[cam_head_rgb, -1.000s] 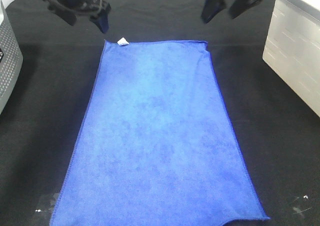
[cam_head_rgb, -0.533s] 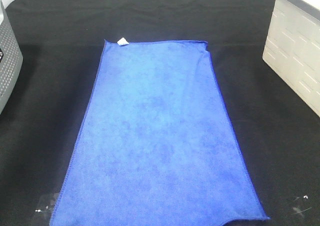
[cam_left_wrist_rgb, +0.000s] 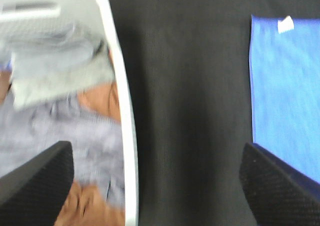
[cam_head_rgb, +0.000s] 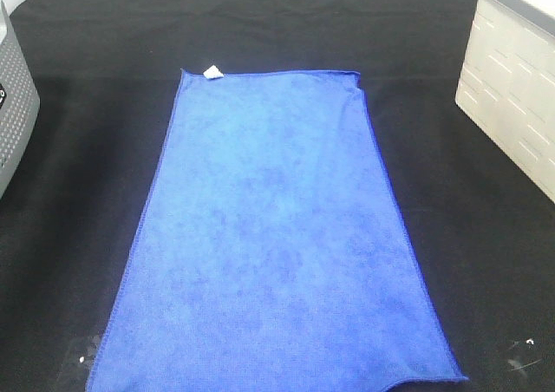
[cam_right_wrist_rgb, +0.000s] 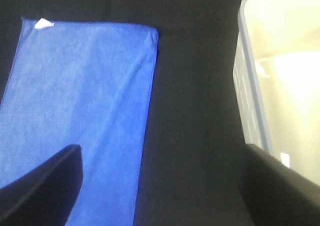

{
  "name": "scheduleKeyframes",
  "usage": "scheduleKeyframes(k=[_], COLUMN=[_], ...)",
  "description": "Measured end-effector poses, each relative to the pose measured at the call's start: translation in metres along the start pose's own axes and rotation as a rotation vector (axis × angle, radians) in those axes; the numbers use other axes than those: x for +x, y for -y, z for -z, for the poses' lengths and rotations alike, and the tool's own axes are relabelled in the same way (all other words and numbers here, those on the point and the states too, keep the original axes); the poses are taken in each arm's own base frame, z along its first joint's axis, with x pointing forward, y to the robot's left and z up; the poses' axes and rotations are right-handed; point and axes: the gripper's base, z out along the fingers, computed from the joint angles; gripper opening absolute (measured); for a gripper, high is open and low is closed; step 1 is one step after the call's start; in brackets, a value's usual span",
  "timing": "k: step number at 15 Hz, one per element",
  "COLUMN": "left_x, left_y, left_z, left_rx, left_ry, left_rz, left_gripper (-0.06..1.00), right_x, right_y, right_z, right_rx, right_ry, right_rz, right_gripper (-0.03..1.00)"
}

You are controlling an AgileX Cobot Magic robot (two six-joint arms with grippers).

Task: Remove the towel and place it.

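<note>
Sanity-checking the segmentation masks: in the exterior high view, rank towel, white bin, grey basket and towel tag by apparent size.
1. towel, by far the largest.
2. white bin at the right edge, cropped by the frame.
3. grey basket at the left edge, also cropped, so only its visible part counts.
4. white tag at the towel's far corner, smallest.

The bench (cam_head_rgb: 78, 175) was covered by a black cloth (cam_head_rgb: 260, 28). The blue towel (cam_head_rgb: 273, 236) lay flat and spread out along the middle of it, with a small white tag (cam_head_rgb: 212, 71) at its far left corner. A grey basket (cam_head_rgb: 13, 106) stood at the left edge and a white bin (cam_head_rgb: 512, 88) at the right edge, both well apart from the towel. Small white specks (cam_head_rgb: 520, 349) marked the near corners.
</note>
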Motion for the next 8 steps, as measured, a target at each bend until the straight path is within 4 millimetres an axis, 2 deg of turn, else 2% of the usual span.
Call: scheduleKeyframes(k=[3, 5, 8], left_x=[0.044, 0.081, 0.14], left_y=[-0.003, -0.006, -0.01], left_z=[0.047, 0.075, 0.118], left_rx=[-0.009, -0.027, -0.054], left_ry=[-0.023, -0.032, 0.02], left_rz=[-0.022, -0.021, 0.014], left_gripper=[0.83, 0.83, 0.83], right_x=[0.054, 0.095, 0.158], right_y=[-0.011, -0.019, -0.029], right_z=[0.042, 0.075, 0.112], right_rx=[-0.002, -0.001, 0.001], right_ry=[-0.028, -0.01, 0.041], right_rz=[-0.016, -0.022, -0.012], right_gripper=[0.8, 0.8, 0.8])
